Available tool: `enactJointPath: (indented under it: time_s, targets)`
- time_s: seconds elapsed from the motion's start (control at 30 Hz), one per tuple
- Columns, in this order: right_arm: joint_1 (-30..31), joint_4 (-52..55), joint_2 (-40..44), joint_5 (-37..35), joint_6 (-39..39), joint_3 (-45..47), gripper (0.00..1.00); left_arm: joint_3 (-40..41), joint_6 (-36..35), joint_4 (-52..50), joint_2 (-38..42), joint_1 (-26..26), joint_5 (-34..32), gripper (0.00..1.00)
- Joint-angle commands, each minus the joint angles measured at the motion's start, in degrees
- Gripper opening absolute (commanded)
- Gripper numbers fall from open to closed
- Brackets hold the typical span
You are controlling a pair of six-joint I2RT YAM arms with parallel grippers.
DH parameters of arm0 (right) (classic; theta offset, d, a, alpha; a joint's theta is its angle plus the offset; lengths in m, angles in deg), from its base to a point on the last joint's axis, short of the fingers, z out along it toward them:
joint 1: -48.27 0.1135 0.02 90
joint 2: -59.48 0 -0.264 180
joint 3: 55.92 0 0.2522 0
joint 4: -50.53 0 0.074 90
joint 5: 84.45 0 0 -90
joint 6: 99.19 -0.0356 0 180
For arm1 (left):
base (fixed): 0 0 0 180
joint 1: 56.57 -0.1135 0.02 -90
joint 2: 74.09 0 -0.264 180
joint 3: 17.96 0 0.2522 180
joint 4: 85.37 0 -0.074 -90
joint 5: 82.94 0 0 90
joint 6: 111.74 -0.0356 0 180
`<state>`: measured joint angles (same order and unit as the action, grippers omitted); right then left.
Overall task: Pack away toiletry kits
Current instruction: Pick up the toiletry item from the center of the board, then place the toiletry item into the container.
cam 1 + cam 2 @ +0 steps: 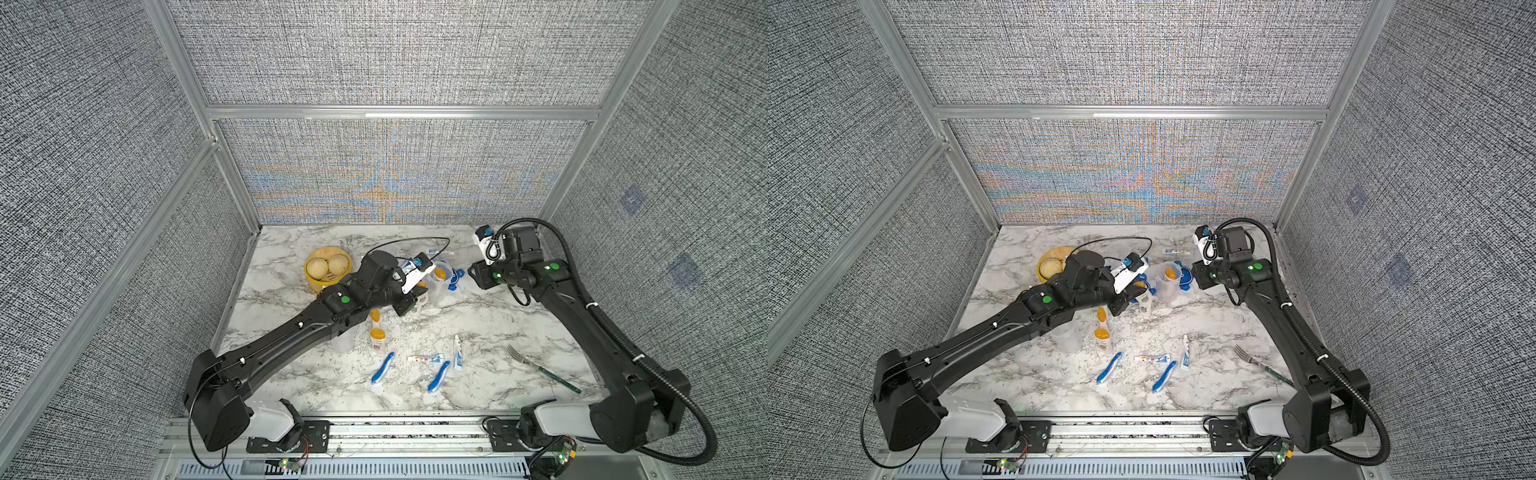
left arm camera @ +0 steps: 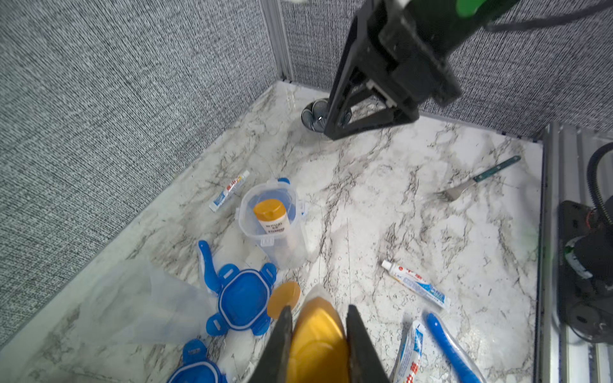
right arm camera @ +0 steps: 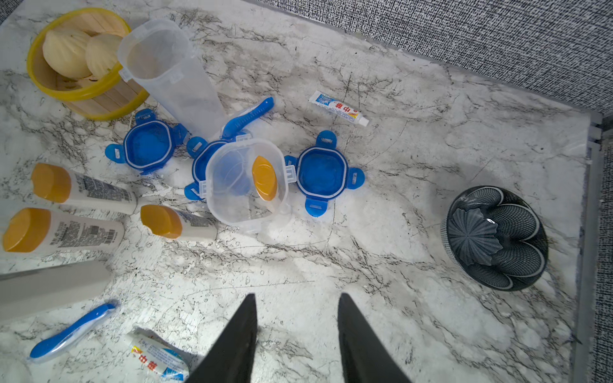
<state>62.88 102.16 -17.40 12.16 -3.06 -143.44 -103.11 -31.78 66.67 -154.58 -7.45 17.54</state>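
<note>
One orange-capped bottle is in hand. In the left wrist view we find the left pincer narrow, its jaws pressed to either side of the cap. We judge the step to be loading a bottle into a jar. Straight ahead of the tips stands the loaded jar, which holds its own bottle. The next move therefore calls for a lift and a carry to the empty jar, which shows blurred just off to one side of the pincer. A second cap and one of the blue lids sit right before the tips and could be knocked.

In the right wrist view the right pincer hangs part open and empty, short of the loaded jar. Three blue lids crowd that jar and one of the toothbrushes lies beyond it. The steamer and the bowl stand far off to either side and are no part of the job.

In both top views two more toothbrushes, toothpaste tubes and a fork lie loose behind the left pincer, towards the arm bases. A second empty jar stands under the left arm. We cannot tell whether the gripped bottle has left the table.
</note>
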Motion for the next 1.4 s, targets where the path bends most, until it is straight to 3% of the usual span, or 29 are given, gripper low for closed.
enactJointPath:
  time_s: [0.0,0.27,0.5,1.03,1.37]
  targets:
    - [-0.7,-1.3,0.8,2.2,-1.1,0.2,0.43,-4.5,-0.3,-0.2,-2.4,0.1,0.2,0.0]
    - [-2.3,-2.0,1.5,4.8,-1.6,1.5,0.43,-18.1,-2.3,-1.5,-14.7,0.1,-1.1,0.0]
    - [-3.6,-2.7,2.2,5.9,-1.9,3.3,0.43,-24.8,-4.1,-2.7,-21.7,-0.6,-1.9,0.0]
    - [-5.8,-3.9,4.2,7.2,-2.8,5.9,0.43,-32.0,-5.1,-5.1,-30.4,-3.0,-2.6,0.0]
    - [-6.1,-4.2,3.7,7.4,-2.7,6.1,0.43,-30.3,-4.4,-5.1,-31.3,-3.6,-0.4,0.0]
